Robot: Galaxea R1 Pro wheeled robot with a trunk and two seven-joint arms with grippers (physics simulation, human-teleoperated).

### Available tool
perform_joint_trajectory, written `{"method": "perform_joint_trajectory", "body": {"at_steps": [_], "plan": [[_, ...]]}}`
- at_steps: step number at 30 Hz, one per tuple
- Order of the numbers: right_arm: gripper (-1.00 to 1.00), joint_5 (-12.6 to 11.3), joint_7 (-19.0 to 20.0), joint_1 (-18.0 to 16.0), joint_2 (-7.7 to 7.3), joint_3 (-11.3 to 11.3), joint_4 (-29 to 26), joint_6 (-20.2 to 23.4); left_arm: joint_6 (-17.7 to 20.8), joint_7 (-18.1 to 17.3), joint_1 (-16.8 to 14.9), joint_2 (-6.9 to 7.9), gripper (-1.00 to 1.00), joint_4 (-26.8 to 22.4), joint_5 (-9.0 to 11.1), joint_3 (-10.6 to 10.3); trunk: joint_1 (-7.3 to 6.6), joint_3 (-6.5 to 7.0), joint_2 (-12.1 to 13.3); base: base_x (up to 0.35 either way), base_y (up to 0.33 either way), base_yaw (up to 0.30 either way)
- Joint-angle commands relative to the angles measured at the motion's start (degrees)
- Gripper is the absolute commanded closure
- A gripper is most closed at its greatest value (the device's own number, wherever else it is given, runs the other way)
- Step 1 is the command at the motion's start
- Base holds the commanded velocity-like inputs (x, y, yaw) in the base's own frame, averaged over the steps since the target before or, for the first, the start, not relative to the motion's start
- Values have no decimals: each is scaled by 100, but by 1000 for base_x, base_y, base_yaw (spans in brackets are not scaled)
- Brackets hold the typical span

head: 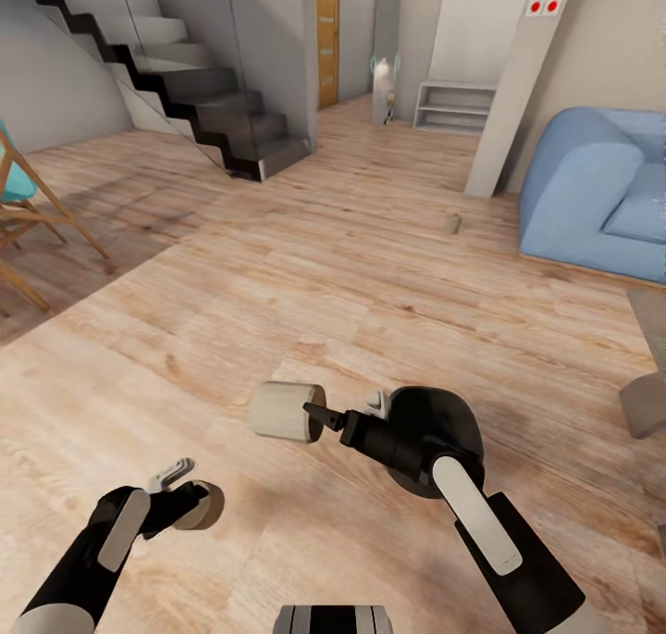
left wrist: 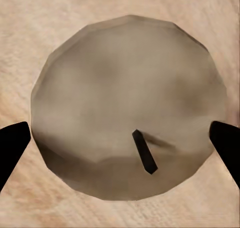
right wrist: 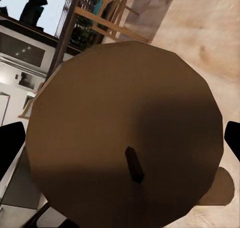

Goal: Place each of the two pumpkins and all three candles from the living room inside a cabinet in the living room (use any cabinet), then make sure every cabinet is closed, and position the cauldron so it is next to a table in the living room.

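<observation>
Left gripper (head: 196, 504) low near the wooden floor (head: 305, 273), fingers either side of a candle (head: 202, 506), closed on it. Left wrist view: that candle's (left wrist: 127, 108) round tan top and dark wick sit between the two black fingertips (left wrist: 12, 145), one tip at each side of it, floor behind.

Right gripper (head: 314, 414) points toward the robot's left, holding a second candle (head: 285, 412) on its side, pale cylinder straight off the fingertips, lifted clear of the floor with a shadow under it. Right wrist view: second candle's (right wrist: 125, 133) brown face with wick sits between the fingertips (right wrist: 10, 148); jaws closed against its sides. The two held candles are near each other, the right one higher and further forward than the left.

Third candle (head: 452, 223) stands on the floor well ahead of the right gripper, apart from both claws, just short of the blue sofa (head: 601, 190), near the white pillar (head: 518, 88). Small; detail can't be made out.

Further ahead of the left gripper: dark staircase (head: 185, 79). To that gripper's outer side, a wooden chair with teal seat (head: 28, 199). Pale grey low shelf rack (head: 453, 106) against the far wall, far beyond the third candle. A grey object at the frame's edge, off the right gripper's outer side: can't tell what it is.
</observation>
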Motion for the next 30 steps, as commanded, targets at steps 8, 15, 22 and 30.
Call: {"method": "perform_joint_trajectory", "body": {"at_steps": [8,15,22,30], "plan": [[100,-4,-1,-3,3,-4,46,9,1226,36,81,162,100,-1162,80,1017,-21,173,9,0,0,0],[100,-9,10,-3,20,-4,256,2,1427,36,98,162,100,-1490,87,1256,-39,328,19,-147,0,0],[100,-2,0,-3,32,-13,288,1,1441,37,97,170,100,-1511,330,1264,-57,484,28,-37,0,0],[100,0,-2,-3,36,-21,389,-59,1442,44,98,171,100,-1510,379,1260,-78,676,39,-54,0,85]]}}
